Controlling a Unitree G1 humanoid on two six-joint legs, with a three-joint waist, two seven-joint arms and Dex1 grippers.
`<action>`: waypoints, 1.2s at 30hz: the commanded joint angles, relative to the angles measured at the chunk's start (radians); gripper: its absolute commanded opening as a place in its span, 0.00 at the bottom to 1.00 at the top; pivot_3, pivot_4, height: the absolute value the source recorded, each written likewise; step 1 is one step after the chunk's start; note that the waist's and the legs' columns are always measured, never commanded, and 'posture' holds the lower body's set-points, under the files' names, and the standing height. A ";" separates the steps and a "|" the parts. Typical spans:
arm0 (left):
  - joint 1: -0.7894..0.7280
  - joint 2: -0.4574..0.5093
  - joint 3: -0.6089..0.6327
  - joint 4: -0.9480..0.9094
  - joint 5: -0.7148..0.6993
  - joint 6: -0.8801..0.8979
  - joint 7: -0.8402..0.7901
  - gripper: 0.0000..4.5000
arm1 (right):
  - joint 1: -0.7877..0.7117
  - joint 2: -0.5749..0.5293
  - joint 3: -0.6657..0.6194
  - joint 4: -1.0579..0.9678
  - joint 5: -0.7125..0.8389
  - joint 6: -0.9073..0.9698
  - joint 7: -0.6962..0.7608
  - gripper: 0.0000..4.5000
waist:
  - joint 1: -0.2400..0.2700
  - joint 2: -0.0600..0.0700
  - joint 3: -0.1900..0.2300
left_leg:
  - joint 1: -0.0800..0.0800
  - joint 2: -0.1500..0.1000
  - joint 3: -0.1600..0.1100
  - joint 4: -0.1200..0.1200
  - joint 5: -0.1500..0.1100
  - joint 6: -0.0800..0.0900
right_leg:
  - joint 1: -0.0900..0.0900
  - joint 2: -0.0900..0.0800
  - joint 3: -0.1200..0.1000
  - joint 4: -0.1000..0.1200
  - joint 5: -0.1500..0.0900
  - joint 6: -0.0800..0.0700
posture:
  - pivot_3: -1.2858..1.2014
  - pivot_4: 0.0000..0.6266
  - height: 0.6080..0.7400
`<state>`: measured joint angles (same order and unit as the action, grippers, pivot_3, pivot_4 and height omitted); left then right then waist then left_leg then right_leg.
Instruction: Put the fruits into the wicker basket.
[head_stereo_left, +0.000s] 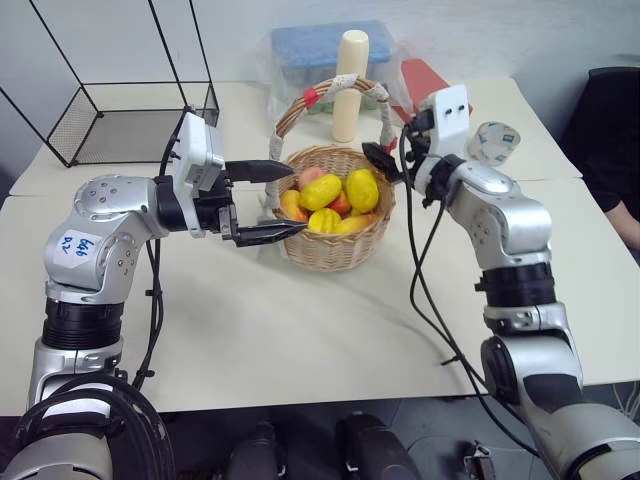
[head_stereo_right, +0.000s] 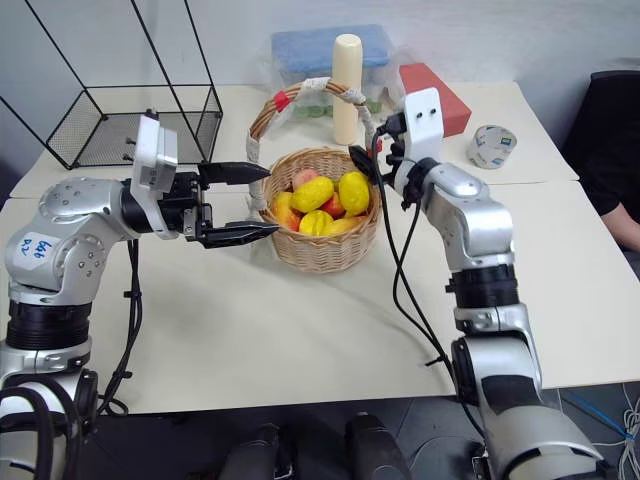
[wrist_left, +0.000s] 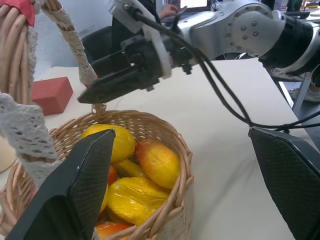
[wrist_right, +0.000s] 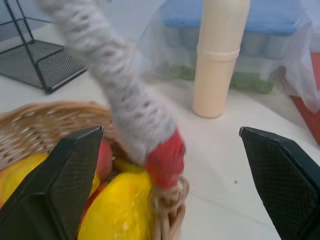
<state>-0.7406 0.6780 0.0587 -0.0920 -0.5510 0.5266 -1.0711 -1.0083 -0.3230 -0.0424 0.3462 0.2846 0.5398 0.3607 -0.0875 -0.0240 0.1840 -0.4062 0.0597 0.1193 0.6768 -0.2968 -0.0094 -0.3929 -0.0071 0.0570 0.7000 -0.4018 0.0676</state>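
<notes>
The wicker basket (head_stereo_left: 335, 248) stands mid-table, its handle (head_stereo_left: 300, 105) arching over it. Several fruits lie inside: a rounder yellow lemon (head_stereo_left: 362, 189), an oval lemon (head_stereo_left: 320, 192), a mango (wrist_left: 157, 162) with a red blush and others beneath. My left gripper (head_stereo_left: 293, 200) points level at the basket's left rim, open, one finger above the rim and one beside the wall. My right gripper (head_stereo_left: 385, 160) is open at the right rim; the handle's red-taped foot (wrist_right: 165, 155) stands between its wide-apart fingers (wrist_right: 60, 185) without touching them.
Behind the basket stand a cream cylinder (head_stereo_left: 350, 85), a blue-lidded box (head_stereo_left: 325, 50) and a red box (head_stereo_left: 425, 75). A black wire-frame basket (head_stereo_left: 130, 125) is at the back left, a tape roll (head_stereo_left: 495, 140) at the right. A person (head_stereo_left: 615, 150) sits at the right edge.
</notes>
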 joint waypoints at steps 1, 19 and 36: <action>-0.011 0.005 0.021 -0.041 -0.018 0.000 0.010 1.00 | -0.037 0.014 -0.010 0.067 -0.023 -0.092 0.021 0.87 | 0.000 0.000 0.000 | 0.000 0.000 0.000 0.000 0.000 0.000 | 0.000 0.000 0.000 0.000 0.000 0.000 | 0.52 0.24 1.00; -0.002 -0.025 0.005 -0.038 -0.039 0.021 0.000 1.00 | 0.288 -0.234 -0.215 -0.544 0.039 0.080 0.083 0.07 | 0.023 0.000 0.000 | -0.002 0.000 -0.001 0.001 -0.001 0.001 | 0.000 -0.001 0.000 0.005 0.000 0.000 | 0.52 0.24 1.00; -0.078 -0.087 -0.050 0.090 -0.026 -0.016 -0.092 1.00 | 0.697 -0.372 -0.655 -0.542 0.092 0.110 0.044 0.44 | 0.030 0.002 0.000 | 0.002 0.001 0.003 -0.002 0.001 -0.002 | 0.002 0.004 0.005 -0.002 0.000 0.000 | 0.52 0.24 1.00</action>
<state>-0.8015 0.5885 -0.0015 0.0047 -0.5811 0.5268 -1.1536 -0.3179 -0.6804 -0.6371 -0.1523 0.3498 0.6761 0.3989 -0.0574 -0.0216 0.1845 -0.4037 0.0605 0.1225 0.6748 -0.2956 -0.0115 -0.3912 -0.0032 0.0614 0.6981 -0.4019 0.0676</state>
